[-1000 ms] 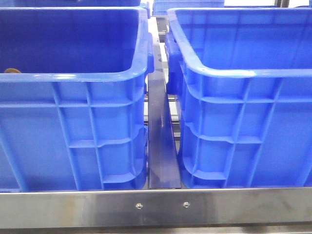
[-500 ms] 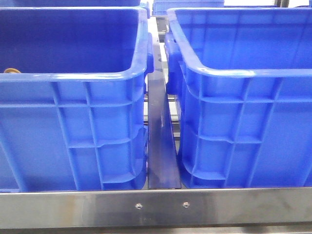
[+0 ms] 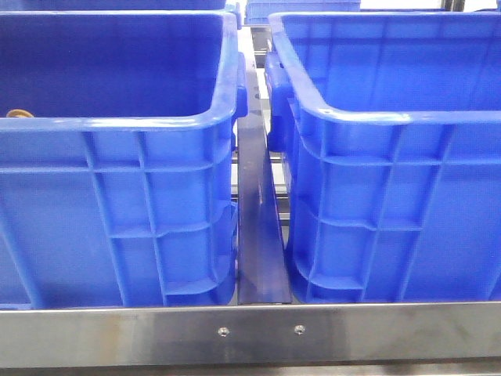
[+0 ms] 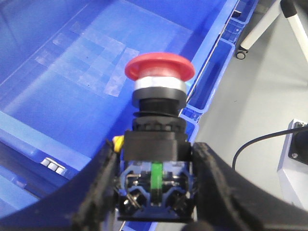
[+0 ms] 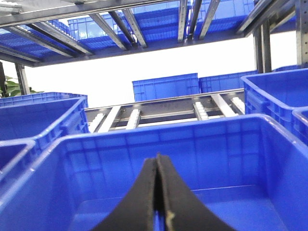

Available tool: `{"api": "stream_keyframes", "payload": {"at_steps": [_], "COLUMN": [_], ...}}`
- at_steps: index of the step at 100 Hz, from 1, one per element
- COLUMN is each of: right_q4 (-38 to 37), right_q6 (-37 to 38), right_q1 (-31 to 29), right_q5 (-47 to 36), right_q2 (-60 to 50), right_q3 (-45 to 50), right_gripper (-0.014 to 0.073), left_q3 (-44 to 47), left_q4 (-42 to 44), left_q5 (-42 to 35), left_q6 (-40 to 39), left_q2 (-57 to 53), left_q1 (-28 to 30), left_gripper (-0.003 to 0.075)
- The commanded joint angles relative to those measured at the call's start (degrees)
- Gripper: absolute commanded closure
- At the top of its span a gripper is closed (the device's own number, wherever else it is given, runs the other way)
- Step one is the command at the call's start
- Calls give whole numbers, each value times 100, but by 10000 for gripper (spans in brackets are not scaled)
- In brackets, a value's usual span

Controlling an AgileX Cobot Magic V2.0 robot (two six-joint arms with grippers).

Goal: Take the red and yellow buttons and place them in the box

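Steel comes first in the front view: a bright rail point(image 3: 250, 333) runs along the near edge, with two blue crates standing just behind it. The left crate point(image 3: 117, 125) and the right crate point(image 3: 391, 117) sit side by side, a dark strip point(image 3: 257, 235) between them. A small brownish thing point(image 3: 17, 113) peeks over the left crate's near rim; what it is cannot be told. Neither arm shows in this view.

The left wrist view carries the task. The left gripper point(image 4: 155, 192) is clamped on the dark body of the red button point(image 4: 160, 67), one finger pressed to each side, the red cap and its silvery collar pointing away from the wrist. Behind the button lies the floor of a crate point(image 4: 72, 72), bare where it shows, with a grey floor and a cable beyond the crate's rim. A speck of yellow point(image 4: 117, 142) shows beside the button's body; whether it is the yellow button cannot be told, and that button is otherwise unseen.

The right gripper point(image 5: 158, 192) has its fingers pressed together with nothing between them, poised over a crate point(image 5: 192, 144), more crates and racking beyond.

The step in hand looks like carrying the red button to its drop. Next, the left arm should check that the button is well inside the rim, lower it if needed, then part its fingers so it falls cleanly.
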Motion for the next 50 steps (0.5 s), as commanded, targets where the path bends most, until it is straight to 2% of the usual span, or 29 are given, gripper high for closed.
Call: {"api": "stream_keyframes", "payload": {"at_steps": [1, 17, 31, 50], "right_q4": [15, 102, 666, 1114], "right_q6": [50, 50, 50, 44], "right_q1": [4, 4, 4, 4], "right_q5": [381, 1816, 2899, 3300], "right_q2": [384, 1110, 1766, 2154], "right_q3": [-793, -2050, -2845, -2975], "right_gripper": [662, 662, 662, 658], "left_q3": [-166, -166, -166, -166], "left_q4": [0, 0, 0, 0], "left_q5": [-430, -430, -430, -419], "left_q6": [-20, -20, -20, -20], "left_q2": [-187, -187, -187, -187], "left_q1": [-49, -49, -49, -49], "left_gripper": [739, 739, 739, 739]}}
